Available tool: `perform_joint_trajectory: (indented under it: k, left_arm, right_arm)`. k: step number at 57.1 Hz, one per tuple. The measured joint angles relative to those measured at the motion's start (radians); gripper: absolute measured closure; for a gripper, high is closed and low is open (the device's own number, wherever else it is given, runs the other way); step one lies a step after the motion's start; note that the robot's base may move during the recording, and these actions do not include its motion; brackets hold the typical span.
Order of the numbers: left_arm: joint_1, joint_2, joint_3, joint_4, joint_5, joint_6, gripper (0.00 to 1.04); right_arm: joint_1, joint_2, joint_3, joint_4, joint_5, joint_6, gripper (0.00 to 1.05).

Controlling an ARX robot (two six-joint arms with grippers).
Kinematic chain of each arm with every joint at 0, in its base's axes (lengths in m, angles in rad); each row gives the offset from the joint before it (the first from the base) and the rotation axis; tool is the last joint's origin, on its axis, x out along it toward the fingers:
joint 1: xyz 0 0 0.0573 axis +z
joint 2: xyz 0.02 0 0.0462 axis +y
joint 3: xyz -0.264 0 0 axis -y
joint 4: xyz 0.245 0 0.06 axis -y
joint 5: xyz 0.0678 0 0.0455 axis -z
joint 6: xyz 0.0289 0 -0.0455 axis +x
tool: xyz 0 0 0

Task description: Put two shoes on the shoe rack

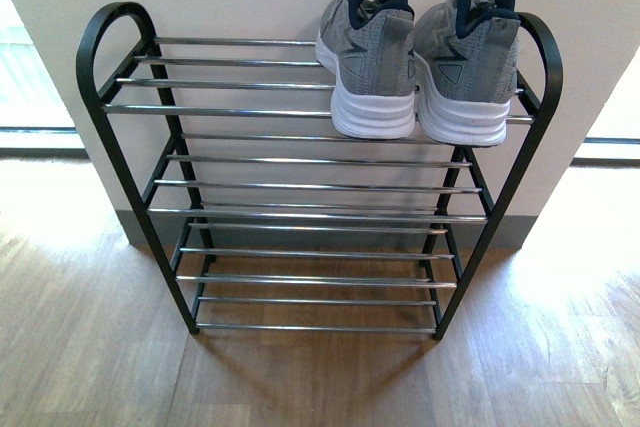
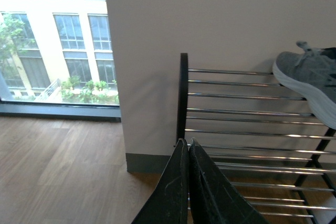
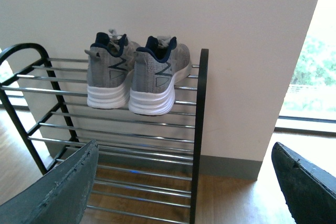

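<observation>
Two grey knit lace-up sneakers with white soles and navy lining (image 1: 368,67) stand side by side, touching, heels outward, at the right end of the top shelf of the black-framed shoe rack with chrome bars (image 1: 250,112), which stands on the wooden floor (image 1: 90,347) against a pale wall. The left pincer (image 2: 188,142) is closed and empty, its dark fingers pressed together near the rack's left side. The right pincer (image 3: 184,148) is spread wide, holding nothing.
</observation>
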Motion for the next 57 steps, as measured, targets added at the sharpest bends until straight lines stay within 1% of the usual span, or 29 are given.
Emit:
perform_joint_trajectory:
  k: [7, 10, 33, 35, 39, 41, 57]
  left_arm:
    - [0.003, -0.046, -0.011, -0.034, 0.011, 0.0, 1.04]
    - [0.003, -0.068, -0.039, -0.018, 0.011, 0.0, 1.04]
    - [0.004, -0.172, -0.04, -0.117, 0.011, 0.001, 1.04]
    - [0.004, -0.192, -0.039, -0.137, 0.011, 0.001, 1.04]
    - [0.004, -0.291, -0.039, -0.271, 0.011, 0.001, 1.04]
    - [0.004, -0.321, -0.039, -0.289, 0.011, 0.001, 1.04]
    - [0.005, -0.335, -0.039, -0.298, 0.011, 0.001, 1.04]
  right_arm:
    - [0.0, 0.0, 0.0, 0.0, 0.0, 0.0, 0.09]
    - [0.0, 0.0, 0.0, 0.0, 0.0, 0.0, 0.09]
    - [0.0, 0.0, 0.0, 0.0, 0.0, 0.0, 0.09]
    - [0.0, 0.0, 0.0, 0.0, 0.0, 0.0, 0.09]
    - [0.0, 0.0, 0.0, 0.0, 0.0, 0.0, 0.09]
    - [0.0, 0.0, 0.0, 0.0, 0.0, 0.0, 0.09]
    - [0.0, -0.001, 0.0, 0.0, 0.0, 0.0, 0.09]
